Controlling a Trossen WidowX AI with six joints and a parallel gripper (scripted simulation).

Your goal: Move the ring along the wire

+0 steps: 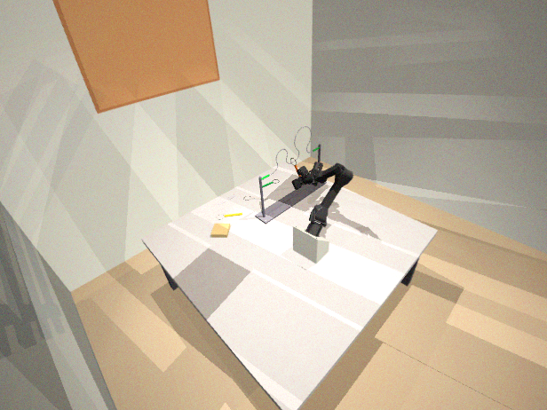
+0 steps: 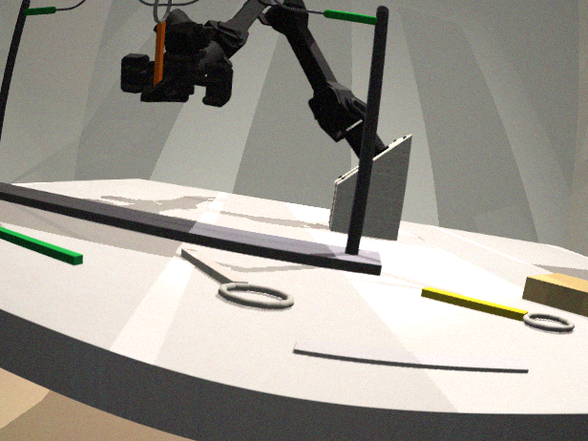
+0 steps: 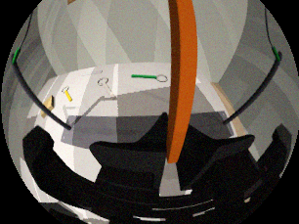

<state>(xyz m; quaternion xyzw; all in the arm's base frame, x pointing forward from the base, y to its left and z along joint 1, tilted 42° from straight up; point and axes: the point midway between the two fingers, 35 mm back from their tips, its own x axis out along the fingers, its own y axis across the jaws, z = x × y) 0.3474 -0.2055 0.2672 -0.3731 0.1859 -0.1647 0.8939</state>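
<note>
The ring surrounds the thin grey wire at the low bend of a middle loop, between the two posts. Whether ring and wire touch cannot be told. The orange handle hangs down from the ring, nearly upright. My gripper is shut on the handle's lower end, below the wire. The green parts sit by the post tops, away from the ring. Most of the ring is outside the wrist view.
The dark base bar joins the posts. On the table lie a green-handled ring, a grey-handled ring, a yellow-handled ring, a thin strip and a wooden block. A pale panel stands by the arm's base.
</note>
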